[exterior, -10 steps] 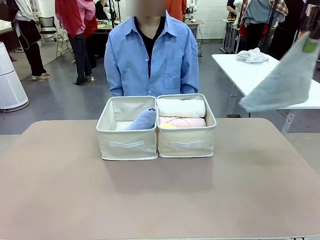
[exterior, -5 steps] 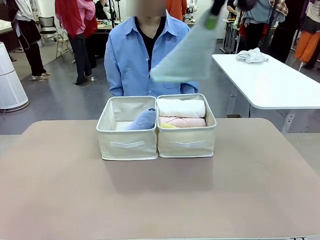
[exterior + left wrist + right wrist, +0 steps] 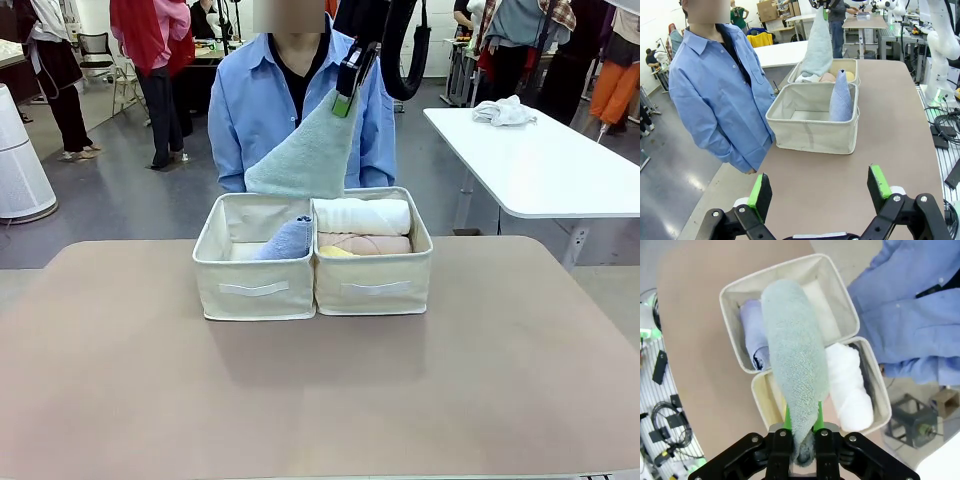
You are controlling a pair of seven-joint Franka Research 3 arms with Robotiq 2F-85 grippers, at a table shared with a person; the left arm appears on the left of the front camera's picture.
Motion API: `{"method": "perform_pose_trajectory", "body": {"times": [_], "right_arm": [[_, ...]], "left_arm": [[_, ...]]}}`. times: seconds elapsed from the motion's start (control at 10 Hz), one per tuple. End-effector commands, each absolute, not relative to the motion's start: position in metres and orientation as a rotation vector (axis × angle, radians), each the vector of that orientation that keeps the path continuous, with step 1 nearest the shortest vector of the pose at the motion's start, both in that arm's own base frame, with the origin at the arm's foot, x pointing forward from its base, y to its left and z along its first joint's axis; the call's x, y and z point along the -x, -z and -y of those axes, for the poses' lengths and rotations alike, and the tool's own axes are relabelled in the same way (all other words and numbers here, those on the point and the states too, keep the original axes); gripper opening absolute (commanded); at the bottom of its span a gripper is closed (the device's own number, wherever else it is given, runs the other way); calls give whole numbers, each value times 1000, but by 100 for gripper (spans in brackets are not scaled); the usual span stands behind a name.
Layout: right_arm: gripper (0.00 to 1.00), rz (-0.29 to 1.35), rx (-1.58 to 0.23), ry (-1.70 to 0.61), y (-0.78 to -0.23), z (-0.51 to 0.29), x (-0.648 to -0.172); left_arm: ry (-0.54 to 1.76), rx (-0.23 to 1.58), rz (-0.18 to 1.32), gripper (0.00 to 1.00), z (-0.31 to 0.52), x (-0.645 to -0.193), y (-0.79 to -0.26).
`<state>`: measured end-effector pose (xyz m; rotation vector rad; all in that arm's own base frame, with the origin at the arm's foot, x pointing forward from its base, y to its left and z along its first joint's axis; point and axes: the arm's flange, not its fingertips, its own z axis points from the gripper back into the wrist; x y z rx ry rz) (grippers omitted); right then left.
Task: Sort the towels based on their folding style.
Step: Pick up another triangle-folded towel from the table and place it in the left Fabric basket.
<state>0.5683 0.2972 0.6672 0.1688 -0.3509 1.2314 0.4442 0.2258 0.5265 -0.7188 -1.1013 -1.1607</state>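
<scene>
**Last cone over the bins, drop into the left one to come**

Nearest, bare tan table (image 3: 320, 400), nothing loose on it. In the left wrist view, left gripper (image 3: 820, 187) held high, green pads spread wide, grasping nothing, well apart from the bins.

Mid-table, two beige bins touching side by side. In the left bin (image 3: 255, 290): the lavender-blue cone (image 3: 285, 240), tip up, leaning toward the shared wall, with open floor beside it. In the right bin (image 3: 375, 290): the white roll (image 3: 362, 215) at the back, the pink roll (image 3: 365, 244) in front of it, a sliver of the yellow roll (image 3: 335, 252) at the near left corner.

Above the bins, the grey-green cone (image 3: 305, 155), pinched at its tip by the right gripper (image 3: 347, 85), fingers clenched on the terry, wide end hanging down and slanted toward the robot's left. Clear of both rims; lower edge roughly over the dividing wall and the back of the left bin. Beyond, a person in a blue shirt (image 3: 260, 110) standing close behind the bins, hands out of the work.

Judged step: carrying the second cone to its match. Next move, by that reading: shift a little farther over the left bin, lower into the free space beside the lavender-blue cone, then release. Care needed with the dangling wide end, likely to catch the shared wall or flop onto the white roll.
</scene>
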Motion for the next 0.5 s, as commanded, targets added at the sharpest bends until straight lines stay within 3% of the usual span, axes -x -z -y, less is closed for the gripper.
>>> {"method": "perform_pose_trajectory", "body": {"times": [0.0, 0.4], "right_arm": [[16, 339, -178, -1204, -666, -294, -570], [16, 339, -178, -1204, -666, -294, -570]], "left_arm": [[1169, 711, 1099, 100, -227, -441, -527], [1169, 711, 1099, 100, -227, -441, -527]]}}
